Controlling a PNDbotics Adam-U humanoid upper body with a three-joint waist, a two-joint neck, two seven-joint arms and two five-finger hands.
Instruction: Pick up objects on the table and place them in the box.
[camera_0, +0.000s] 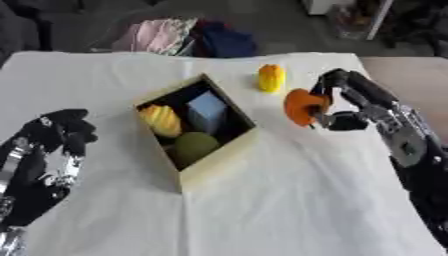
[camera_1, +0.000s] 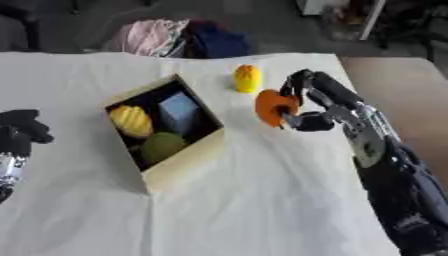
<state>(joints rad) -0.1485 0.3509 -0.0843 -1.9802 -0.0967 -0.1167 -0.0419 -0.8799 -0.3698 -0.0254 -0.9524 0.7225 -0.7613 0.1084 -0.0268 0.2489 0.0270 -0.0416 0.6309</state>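
Note:
My right hand (camera_0: 337, 107) is shut on an orange object (camera_0: 302, 106), holding it just right of the box above the white cloth. The cardboard box (camera_0: 220, 159) sits mid-table, askew, and holds a yellow ridged object (camera_0: 162, 120), a light blue block (camera_0: 207, 110) and a green round object (camera_0: 193, 145). A small yellow object (camera_0: 271, 78) stands on the cloth behind the orange one. My left hand (camera_0: 54, 135) hangs over the left side of the table with its fingers spread and nothing in it.
A white cloth (camera_0: 289, 200) covers the table. Its far edge meets a pile of pink and dark blue clothes (camera_0: 188, 37). A brown surface (camera_1: 394, 85) borders the cloth on the right.

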